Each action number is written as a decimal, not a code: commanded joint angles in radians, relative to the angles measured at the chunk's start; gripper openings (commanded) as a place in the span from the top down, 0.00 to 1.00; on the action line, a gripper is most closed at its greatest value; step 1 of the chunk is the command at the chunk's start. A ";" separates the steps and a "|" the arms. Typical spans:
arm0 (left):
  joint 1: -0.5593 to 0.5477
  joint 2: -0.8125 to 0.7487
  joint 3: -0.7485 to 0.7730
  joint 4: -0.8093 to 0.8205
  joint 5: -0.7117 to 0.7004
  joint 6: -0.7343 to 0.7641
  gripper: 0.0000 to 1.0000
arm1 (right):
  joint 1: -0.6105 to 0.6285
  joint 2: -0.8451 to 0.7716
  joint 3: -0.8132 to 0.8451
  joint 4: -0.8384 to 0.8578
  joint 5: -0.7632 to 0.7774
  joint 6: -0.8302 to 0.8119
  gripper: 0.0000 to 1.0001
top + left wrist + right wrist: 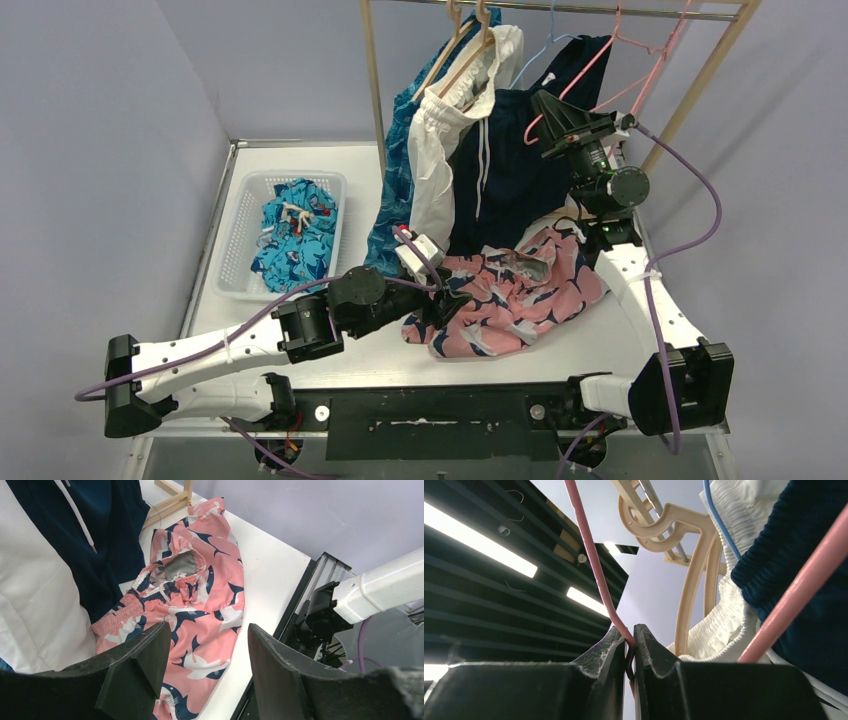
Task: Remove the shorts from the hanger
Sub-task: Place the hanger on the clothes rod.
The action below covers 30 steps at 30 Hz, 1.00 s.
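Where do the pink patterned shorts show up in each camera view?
Top external: pink shorts lie crumpled on the table, centre-right, below the hanging navy shorts.
Left wrist: pink shorts fill the centre, spread on the table, with the navy shorts at upper left.
Right wrist: not in view; the navy shorts are at the right.
Shared landmark: the navy shorts.

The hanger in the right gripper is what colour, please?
Pink hanger; right wrist view shows it best.
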 commanded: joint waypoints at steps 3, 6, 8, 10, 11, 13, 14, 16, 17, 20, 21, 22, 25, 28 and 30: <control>0.002 -0.009 0.033 0.026 0.009 -0.005 0.43 | -0.023 -0.024 0.022 0.002 0.013 0.014 0.95; 0.002 -0.010 0.032 0.029 0.009 -0.006 0.43 | -0.032 -0.024 0.023 -0.007 0.003 0.019 0.95; 0.003 -0.009 0.032 0.029 0.009 -0.007 0.43 | -0.032 -0.031 0.010 -0.009 0.004 0.024 0.92; 0.002 -0.009 0.030 0.027 0.009 -0.008 0.43 | -0.033 -0.045 -0.008 -0.008 0.011 0.020 0.84; 0.002 -0.008 0.029 0.026 0.009 -0.010 0.43 | -0.033 -0.055 -0.013 -0.009 0.016 0.013 0.80; 0.002 -0.008 0.028 0.024 0.010 -0.013 0.43 | -0.032 -0.075 -0.017 -0.019 0.023 0.001 0.74; 0.002 -0.008 0.028 0.024 0.010 -0.013 0.43 | -0.033 -0.083 -0.018 -0.027 0.026 -0.007 0.71; 0.002 -0.007 0.028 0.024 0.013 -0.014 0.43 | -0.035 -0.098 -0.018 -0.045 0.027 -0.022 0.68; 0.002 -0.006 0.028 0.024 0.013 -0.014 0.43 | -0.034 -0.104 -0.018 -0.052 0.028 -0.028 0.67; 0.003 -0.005 0.028 0.023 0.016 -0.014 0.43 | -0.037 -0.119 -0.017 -0.072 0.021 -0.045 0.66; 0.004 -0.004 0.028 0.022 0.018 -0.014 0.43 | -0.037 -0.123 -0.021 -0.071 0.020 -0.047 0.64; 0.003 -0.005 0.026 0.021 0.018 -0.014 0.43 | -0.037 -0.129 -0.026 -0.073 0.020 -0.049 0.61; 0.003 -0.008 0.022 0.021 0.017 -0.015 0.43 | -0.037 -0.143 -0.043 -0.080 0.023 -0.047 0.56; 0.003 -0.010 0.020 0.020 0.017 -0.016 0.43 | -0.038 -0.164 -0.052 -0.098 0.015 -0.062 0.44; 0.003 -0.013 0.020 0.020 0.015 -0.017 0.43 | -0.039 -0.193 -0.065 -0.130 0.016 -0.087 0.41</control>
